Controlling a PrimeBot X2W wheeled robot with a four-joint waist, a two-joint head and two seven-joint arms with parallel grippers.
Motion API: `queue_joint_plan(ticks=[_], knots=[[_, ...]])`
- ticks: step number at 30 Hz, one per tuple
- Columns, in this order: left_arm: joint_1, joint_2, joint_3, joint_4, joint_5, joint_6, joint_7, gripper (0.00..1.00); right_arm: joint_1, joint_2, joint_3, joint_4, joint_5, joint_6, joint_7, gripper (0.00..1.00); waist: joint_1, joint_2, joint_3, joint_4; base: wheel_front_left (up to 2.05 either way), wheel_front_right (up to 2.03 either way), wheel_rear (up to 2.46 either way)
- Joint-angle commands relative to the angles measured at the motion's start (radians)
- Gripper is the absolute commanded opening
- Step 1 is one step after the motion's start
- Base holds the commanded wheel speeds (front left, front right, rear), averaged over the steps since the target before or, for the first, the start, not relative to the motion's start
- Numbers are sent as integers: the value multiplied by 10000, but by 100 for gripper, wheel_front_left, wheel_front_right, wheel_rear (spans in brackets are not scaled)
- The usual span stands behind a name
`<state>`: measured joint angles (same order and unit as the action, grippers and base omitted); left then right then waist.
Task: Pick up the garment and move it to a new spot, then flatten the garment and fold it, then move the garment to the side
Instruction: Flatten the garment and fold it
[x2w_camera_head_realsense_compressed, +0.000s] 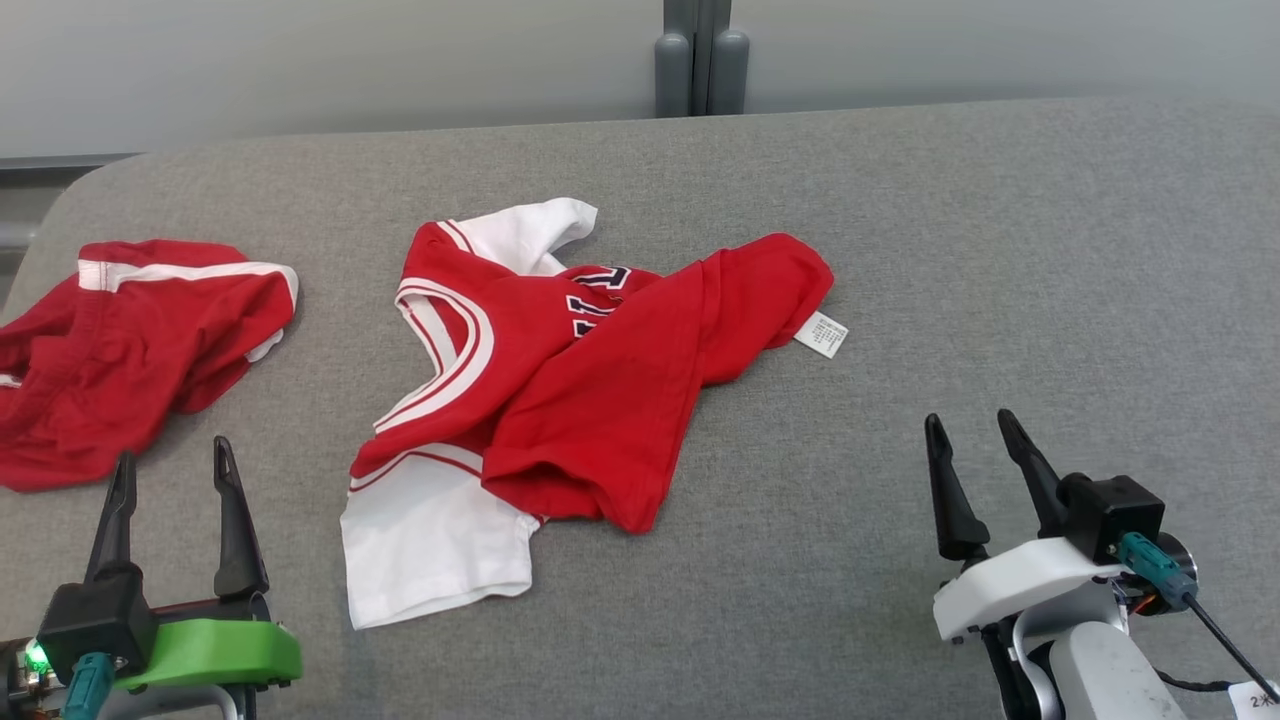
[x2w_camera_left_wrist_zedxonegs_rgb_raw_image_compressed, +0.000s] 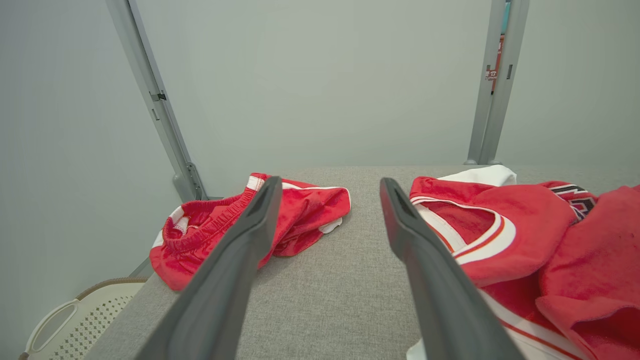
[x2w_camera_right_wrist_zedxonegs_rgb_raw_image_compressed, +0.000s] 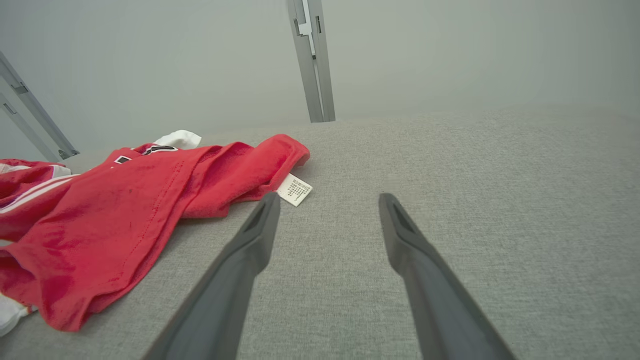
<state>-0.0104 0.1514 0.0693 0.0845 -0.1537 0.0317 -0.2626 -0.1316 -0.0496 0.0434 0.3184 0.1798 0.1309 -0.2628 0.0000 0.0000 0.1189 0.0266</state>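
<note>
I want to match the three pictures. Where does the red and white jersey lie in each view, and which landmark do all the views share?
Head view: the jersey lies crumpled in the middle of the picture.
Left wrist view: it is on the right side, running out of the right edge.
Right wrist view: it is on the left side.
Shared landmark: its white sleeve, at the jersey's far end in every view.

Garment (x2w_camera_head_realsense_compressed: 560, 390) on the table (x2w_camera_head_realsense_compressed: 1000, 300), shorts (x2w_camera_head_realsense_compressed: 120, 350) left of the garment and apart from it, label (x2w_camera_head_realsense_compressed: 822, 333) at the garment's right end, post (x2w_camera_head_realsense_compressed: 702, 60) behind the garment past the table edge, left gripper (x2w_camera_head_realsense_compressed: 170, 460) before the garment leftward, right gripper (x2w_camera_head_realsense_compressed: 968, 422) before it rightward, well apart.
</note>
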Motion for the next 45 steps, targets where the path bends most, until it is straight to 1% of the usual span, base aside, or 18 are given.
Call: queue_joint_plan(ticks=[1, 5, 9, 15, 21, 31, 33, 37, 38, 39, 45], knots=[[107, -67, 88, 1, 192, -92, -29, 100, -39, -15, 100, 72, -39, -2, -29, 100, 0, 0, 3, 33, 0, 0, 0], [4, -273, 303, -14, 365, -286, -29, 100, -550, -8, 867, 306, 24, -2, 85, 100, 0, 0, 41, 86, 0, 0, 0], [-196, -407, 481, 29, 525, -496, -30, 100, -1353, -28, 2102, 655, 252, -3, 479, 100, 0, 0, 144, 116, 0, 0, 0], [-524, -634, 500, 143, 743, -757, -30, 100, -2636, -20, 4090, 1673, 699, -3, 1135, 100, 0, 0, 397, 343, 0, 0, 0], [-740, -798, 532, 222, 779, -932, -30, 100, -3300, -28, 5765, 2607, 1055, -3, 1441, 100, 0, 0, 589, 559, 0, 0, 0], [-871, -935, 631, 276, 821, -1037, -30, 100, -4237, -23, 7580, 4205, 1071, -3, 1682, 100, 0, 0, 809, 730, 0, 0, 0], [-891, -952, 628, 293, 830, -1037, -30, 100, -4489, -24, 7843, 4617, 810, -3, 1776, 100, 0, 0, 826, 752, 0, 0, 0], [-938, -980, 607, 317, 825, -1048, -30, 100, -4651, -35, 8157, 5222, 778, -3, 1805, 100, 0, 0, 831, 799, 0, 0, 0], [-935, -982, 604, 317, 827, -1054, -30, 100, -4691, -35, 8127, 5304, 863, -3, 1738, 44, 0, 0, 826, 805, 0, 0, 0], [-928, -987, 603, 317, 826, -1056, -30, 100, -4793, -43, 8098, 5454, 848, -3, 1682, 0, 0, 0, 818, 806, 0, 0, 0], [-687, -999, 693, 311, 844, -1025, -30, 100, -5026, -34, 7843, 6014, 830, -8, 1038, 0, 0, 0, 653, 661, 0, 0, 0]])
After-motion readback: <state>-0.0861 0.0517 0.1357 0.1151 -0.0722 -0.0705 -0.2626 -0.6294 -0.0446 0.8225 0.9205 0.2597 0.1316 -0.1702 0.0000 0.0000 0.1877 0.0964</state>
